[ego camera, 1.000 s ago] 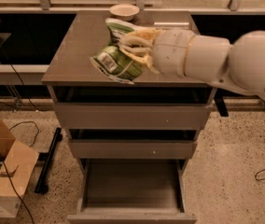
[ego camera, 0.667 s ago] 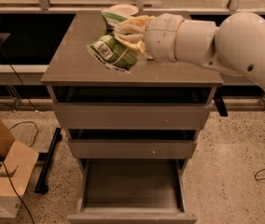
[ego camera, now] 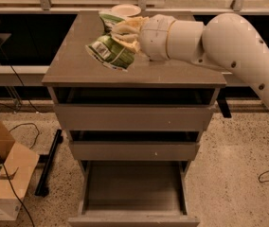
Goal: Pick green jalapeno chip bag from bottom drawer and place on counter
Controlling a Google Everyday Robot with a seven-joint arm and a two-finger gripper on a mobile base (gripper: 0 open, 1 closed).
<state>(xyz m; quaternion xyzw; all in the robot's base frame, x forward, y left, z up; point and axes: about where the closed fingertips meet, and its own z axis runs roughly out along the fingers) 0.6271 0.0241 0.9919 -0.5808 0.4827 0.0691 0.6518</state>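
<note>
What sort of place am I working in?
Probably a lab or office test area: speckled terrazzo floor, open cardboard box, loose black cables. The gripper holds the green-and-white glossy chip bag over the grey-brown cabinet's counter.

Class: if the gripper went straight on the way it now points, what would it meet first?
The gripper, above the counter, points toward the picture's left. Past the green jalapeno chip bag it grips, the way looks free; it may graze the counter, as its height is unclear.
</note>
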